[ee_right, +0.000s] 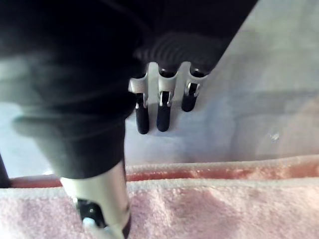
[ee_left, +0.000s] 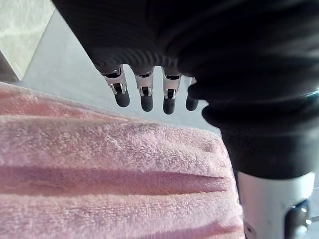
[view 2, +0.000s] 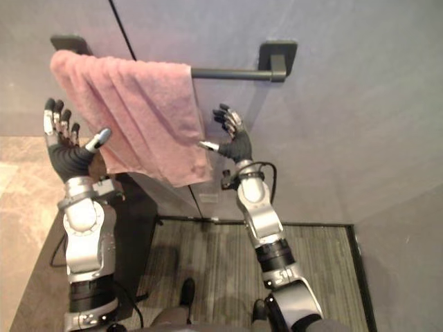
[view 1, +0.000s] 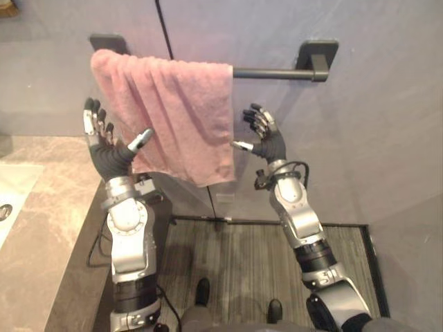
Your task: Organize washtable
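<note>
A pink towel (view 1: 173, 117) hangs folded over the left part of a black wall rail (view 1: 277, 72), its lower edge slanting down to the right. My left hand (view 1: 104, 149) is raised just left of the towel, palm facing inward, fingers straight, thumb reaching toward the cloth without holding it. My right hand (view 1: 263, 135) is raised just right of the towel's edge, fingers relaxed, thumb pointing at the cloth. The towel (ee_left: 109, 169) lies under the left hand's fingers (ee_left: 144, 94), and towel (ee_right: 224, 209) also lies past the right hand's fingers (ee_right: 162, 107).
A marble washtable counter (view 1: 48, 228) with a white basin (view 1: 10, 200) lies at the left. The grey wall (view 1: 374, 138) is close behind the rail. A striped floor mat (view 1: 242, 263) lies below.
</note>
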Motion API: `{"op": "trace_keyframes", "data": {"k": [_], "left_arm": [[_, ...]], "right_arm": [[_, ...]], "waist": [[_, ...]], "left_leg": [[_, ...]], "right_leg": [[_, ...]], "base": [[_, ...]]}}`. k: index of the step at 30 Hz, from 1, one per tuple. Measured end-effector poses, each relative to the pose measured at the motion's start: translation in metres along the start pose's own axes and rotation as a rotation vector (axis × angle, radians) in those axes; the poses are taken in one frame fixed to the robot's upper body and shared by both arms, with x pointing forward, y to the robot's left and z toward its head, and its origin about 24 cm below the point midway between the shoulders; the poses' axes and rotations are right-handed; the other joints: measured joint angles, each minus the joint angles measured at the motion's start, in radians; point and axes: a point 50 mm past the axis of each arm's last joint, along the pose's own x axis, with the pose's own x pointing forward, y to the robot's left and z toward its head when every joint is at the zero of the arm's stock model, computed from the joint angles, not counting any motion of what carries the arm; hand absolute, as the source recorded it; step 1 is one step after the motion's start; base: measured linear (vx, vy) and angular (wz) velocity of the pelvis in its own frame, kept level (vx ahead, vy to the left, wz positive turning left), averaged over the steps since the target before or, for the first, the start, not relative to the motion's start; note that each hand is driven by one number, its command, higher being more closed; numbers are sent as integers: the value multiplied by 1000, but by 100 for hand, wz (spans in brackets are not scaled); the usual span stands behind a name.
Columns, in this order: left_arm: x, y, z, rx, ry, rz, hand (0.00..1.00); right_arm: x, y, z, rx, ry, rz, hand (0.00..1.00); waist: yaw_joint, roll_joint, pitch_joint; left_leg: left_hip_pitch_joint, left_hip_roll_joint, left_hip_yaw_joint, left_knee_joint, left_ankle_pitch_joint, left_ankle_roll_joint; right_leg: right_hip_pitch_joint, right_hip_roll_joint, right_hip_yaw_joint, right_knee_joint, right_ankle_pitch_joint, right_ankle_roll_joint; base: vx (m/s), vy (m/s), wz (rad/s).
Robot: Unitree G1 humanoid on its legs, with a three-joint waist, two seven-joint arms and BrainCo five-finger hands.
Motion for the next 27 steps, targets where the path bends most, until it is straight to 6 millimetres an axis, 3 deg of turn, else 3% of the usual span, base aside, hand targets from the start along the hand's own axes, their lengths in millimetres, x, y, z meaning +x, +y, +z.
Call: {"op": "trace_keyframes", "data": {"k": [4, 11, 15, 22, 25, 26, 27], "left_arm": [[2, 0, 11, -19, -53, 12, 0], [8, -1, 20, -40, -98, 33, 0], [13, -2, 31, -66, -158, 40, 0], [15, 6, 33, -65, -173, 75, 0], [15, 6, 33, -78, -168, 74, 0], [15, 6, 33, -79, -170, 75, 0], [16, 7, 35, -81, -176, 76, 0]], "right_arm": [[18, 4, 24, 34, -78, 15, 0], [37, 12, 43, 47, -126, 49, 0], [45, 17, 49, 68, -129, 68, 0], [55, 24, 55, 105, -126, 89, 0], [56, 24, 52, 111, -110, 92, 0], [58, 26, 52, 112, -105, 100, 100], [60, 29, 53, 120, -102, 118, 100]], "waist": [[3, 1, 13], [23, 2, 34], [26, 3, 55], [33, 4, 89], [51, 3, 94], [54, 3, 96], [54, 2, 103]], "left_leg": [[-13, 0, -1, 7, 0, 0], [-30, 0, -4, 6, 6, -7], [-37, 0, -15, 0, 20, -10], [-44, 1, -29, -17, 39, -12], [-47, 1, -30, -17, 44, -9], [-47, 2, -31, -17, 45, -9], [-47, 2, -32, -17, 49, -11]], "right_leg": [[-13, 1, 0, 5, 0, 0], [-35, 3, -3, 21, -6, -1], [-45, 4, -10, 32, -6, -2], [-49, 4, -28, 36, -6, -2], [-49, 4, -31, 36, -6, -2], [-49, 4, -31, 36, -6, -2], [-49, 5, -33, 36, -6, -2]], "base": [[0, 0, 0], [-10, -3, 1], [-31, -7, 6], [-42, 0, 8], [-8, 2, 3], [0, 0, 0], [0, 0, 0]]}}
